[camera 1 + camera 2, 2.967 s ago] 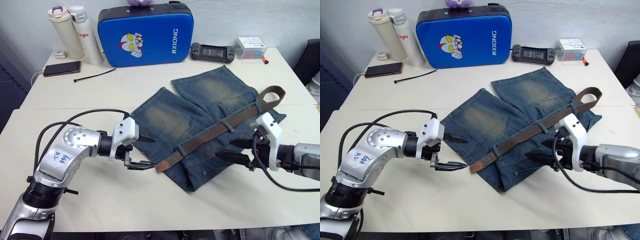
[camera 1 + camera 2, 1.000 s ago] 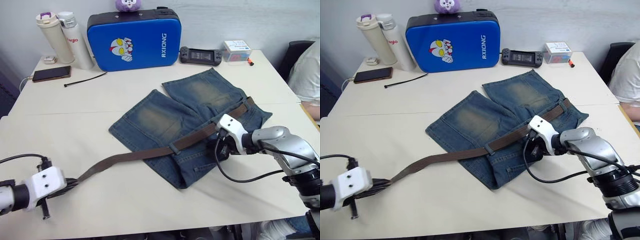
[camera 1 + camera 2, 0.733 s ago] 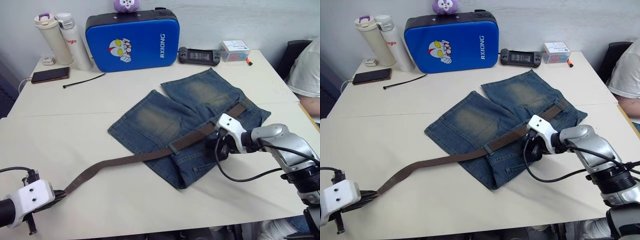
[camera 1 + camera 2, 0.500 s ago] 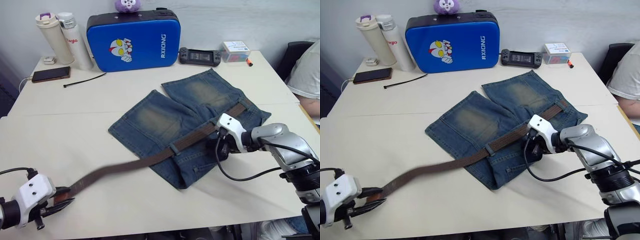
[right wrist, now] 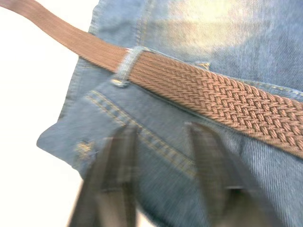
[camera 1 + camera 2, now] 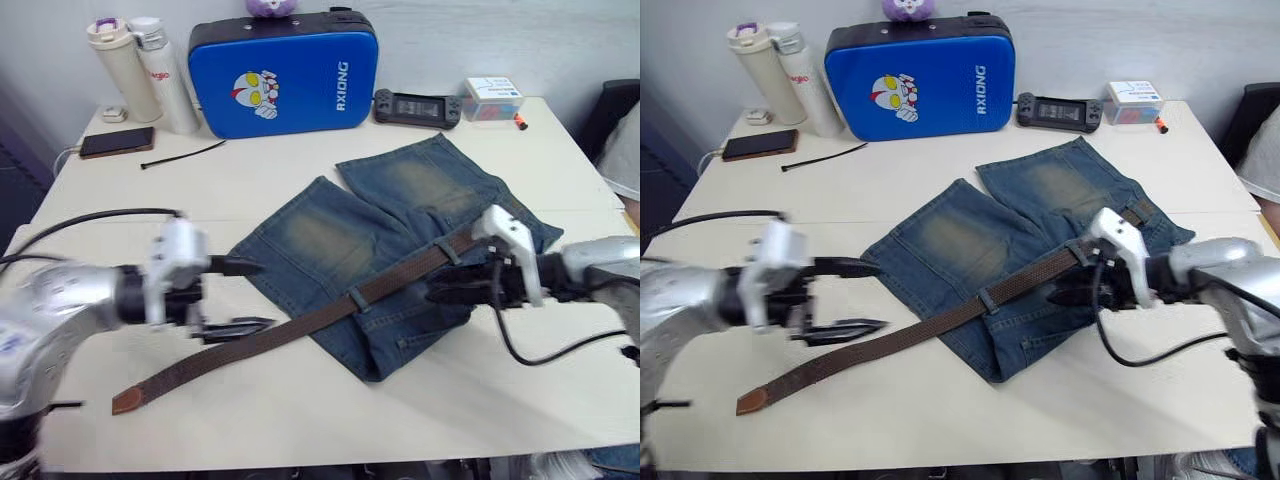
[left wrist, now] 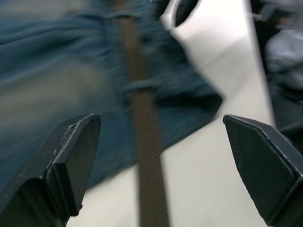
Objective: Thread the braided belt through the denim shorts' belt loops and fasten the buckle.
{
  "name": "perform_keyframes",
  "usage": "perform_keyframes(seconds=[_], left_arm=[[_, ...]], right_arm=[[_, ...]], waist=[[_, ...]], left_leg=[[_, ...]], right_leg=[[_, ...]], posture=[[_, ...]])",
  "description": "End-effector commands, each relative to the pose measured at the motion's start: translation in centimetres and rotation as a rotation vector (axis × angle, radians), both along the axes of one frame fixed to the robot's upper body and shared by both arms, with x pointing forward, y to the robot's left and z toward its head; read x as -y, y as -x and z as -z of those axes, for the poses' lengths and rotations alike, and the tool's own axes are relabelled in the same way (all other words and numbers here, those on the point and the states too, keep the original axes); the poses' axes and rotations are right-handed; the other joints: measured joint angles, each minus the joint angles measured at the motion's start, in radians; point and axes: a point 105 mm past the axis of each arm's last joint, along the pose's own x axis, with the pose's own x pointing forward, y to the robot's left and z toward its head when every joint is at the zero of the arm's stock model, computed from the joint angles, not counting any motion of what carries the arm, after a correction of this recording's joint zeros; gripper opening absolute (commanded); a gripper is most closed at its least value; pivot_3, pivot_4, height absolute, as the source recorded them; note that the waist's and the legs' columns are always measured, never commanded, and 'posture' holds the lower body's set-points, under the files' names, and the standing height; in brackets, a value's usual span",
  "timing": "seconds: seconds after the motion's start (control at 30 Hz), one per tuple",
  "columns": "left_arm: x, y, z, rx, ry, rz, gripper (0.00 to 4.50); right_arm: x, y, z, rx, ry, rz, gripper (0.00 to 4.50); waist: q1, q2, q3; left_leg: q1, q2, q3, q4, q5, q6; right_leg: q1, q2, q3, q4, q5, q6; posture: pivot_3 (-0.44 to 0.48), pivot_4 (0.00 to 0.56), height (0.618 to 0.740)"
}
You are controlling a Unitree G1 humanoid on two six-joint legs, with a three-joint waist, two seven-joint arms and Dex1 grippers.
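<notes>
The faded blue denim shorts (image 6: 400, 240) lie flat at the frame's centre on the white table (image 6: 300, 170), worn tan patches on both wide legs. The braided belt (image 6: 300, 325), a long brown woven strap, runs diagonally from the waistband at centre right, under a narrow denim belt loop (image 6: 357, 298), to a smooth tan tip at lower left. The left gripper (image 6: 243, 296), centre left, hovers above the strap, fingers spread. The right gripper (image 6: 440, 290), centre right, points leftward over the waistband, fingers parted, holding nothing.
</notes>
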Motion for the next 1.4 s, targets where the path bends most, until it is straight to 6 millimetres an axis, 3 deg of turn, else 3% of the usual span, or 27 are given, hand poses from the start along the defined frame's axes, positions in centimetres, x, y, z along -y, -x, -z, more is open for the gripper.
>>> perform_keyframes(seconds=[0.03,0.07,0.1,0.27,0.37,0.53,0.6,0.63,0.67,0.83,0.97,1.17,1.37,1.4], left_arm=[[3.2,-1.7,1.3,0.114,-0.121,0.127,4.5],[4.2,-2.4,1.3,0.142,-0.122,0.145,4.5],[5.3,-2.9,1.4,0.156,-0.115,0.173,4.5],[12.3,-4.2,4.5,0.194,-0.181,0.337,4.5],[15.3,-3.6,5.6,0.169,-0.18,0.433,4.5],[17.3,-3.6,8.3,0.141,-0.263,0.49,4.5],[17.7,-3.9,9.4,0.132,-0.306,0.49,4.02],[17.7,-3.8,10.1,0.13,-0.339,0.508,3.99],[17.6,-3.8,10.5,0.126,-0.364,0.521,3.6],[15.1,-5.1,11.7,0.161,-0.48,0.546,1.56],[11.0,-5.9,11.8,0.171,-0.557,0.56,0.05],[3.6,-6.4,9.0,0.244,-0.578,0.667,0.02],[-0.6,-8.0,7.3,0.282,-0.607,0.64,0.02],[-2.2,-8.4,7.1,0.276,-0.641,0.616,0.02]], right_arm=[[0.7,2.3,-1.8,0.015,0.026,0.004,3.8],[0.9,2.7,-1.8,0.002,0.043,0.017,4.29],[1.4,3.2,-1.7,-0.011,0.068,0.039,4.47],[3.8,6.2,-0.8,-0.05,0.171,0.208,4.47],[4.6,7.9,-0.5,-0.028,0.212,0.293,4.47],[5.6,9.7,-0.6,0.001,0.234,0.42,4.47],[6.2,10.4,-0.4,0.009,0.256,0.474,4.5],[6.4,10.7,-0.3,0.011,0.265,0.495,4.5],[6.5,10.9,-0.3,0.015,0.268,0.505,4.5],[6.6,11.4,-0.4,0.052,0.253,0.515,4.5],[6.6,10.9,0.1,0.057,0.254,0.503,4.5],[5.9,8.2,0.7,0.071,0.23,0.412,4.5],[5.0,6.5,1.3,0.064,0.216,0.338,4.5],[4.6,6.1,1.4,0.063,0.209,0.31,4.5]], waist=[[0.006,-0.001,0.001],[0.006,-0.001,0.001],[0.006,-0.001,0.001],[0.022,-0.003,0.001],[0.034,-0.003,0.002],[0.034,-0.003,0.002],[0.036,-0.003,0.002],[0.039,-0.003,0.002],[0.045,-0.003,0.002],[0.053,-0.003,0.002],[0.036,-0.003,0.002],[-0.001,-0.003,0.002],[0.009,-0.004,0.002],[0.013,-0.005,0.003]], left_leg=[[0.0,-0.001,0.0,0.0,0.0,0.0],[0.0,-0.001,0.001,0.001,0.001,0.001],[0.0,-0.001,0.001,0.001,0.001,0.001],[-0.001,-0.001,0.002,0.001,0.003,0.005],[-0.002,-0.002,0.002,0.001,0.004,0.007],[-0.001,-0.002,0.001,0.003,0.004,0.007],[0.0,-0.002,0.001,0.003,0.004,0.007],[0.0,-0.002,0.001,0.003,0.005,0.007],[0.0,-0.002,0.0,0.003,0.005,0.007],[0.001,-0.003,-0.001,0.005,0.005,0.007],[0.003,-0.002,-0.002,0.004,0.004,0.006],[0.013,0.0,0.0,-0.004,0.005,0.003],[0.014,0.0,-0.002,-0.004,0.004,0.003],[0.013,0.0,-0.003,-0.003,0.004,0.003]], right_leg=[[0.0,0.0,-0.001,-0.001,0.0,0.0],[0.001,0.0,-0.003,-0.001,0.0,0.0],[0.002,0.0,-0.004,-0.001,0.001,0.001],[0.003,-0.001,-0.006,-0.003,0.002,0.004],[0.003,-0.002,-0.011,-0.004,0.003,0.006],[0.004,-0.002,-0.011,-0.004,0.003,0.006],[0.004,-0.003,-0.011,-0.006,0.003,0.006],[0.004,-0.003,-0.011,-0.005,0.003,0.006],[0.005,-0.003,-0.009,-0.005,0.003,0.006],[0.007,-0.003,-0.005,-0.006,0.004,0.006],[0.009,-0.002,-0.004,-0.007,0.003,0.006],[0.016,-0.001,-0.004,-0.008,0.002,0.003],[0.016,-0.002,-0.005,-0.009,0.001,0.001],[0.016,-0.002,-0.006,-0.009,0.001,0.001]], posture=[[0.0,0.15,0.664],[0.0,0.15,0.664],[0.0,0.15,0.664],[0.0,0.15,0.664],[0.0,0.15,0.664],[0.0,0.15,0.664],[0.0,0.15,0.664],[0.0,0.15,0.664],[0.0,0.15,0.664],[0.0,0.15,0.664],[0.0,0.15,0.664],[0.0,0.15,0.664],[0.0,0.15,0.664],[0.0,0.15,0.664]])
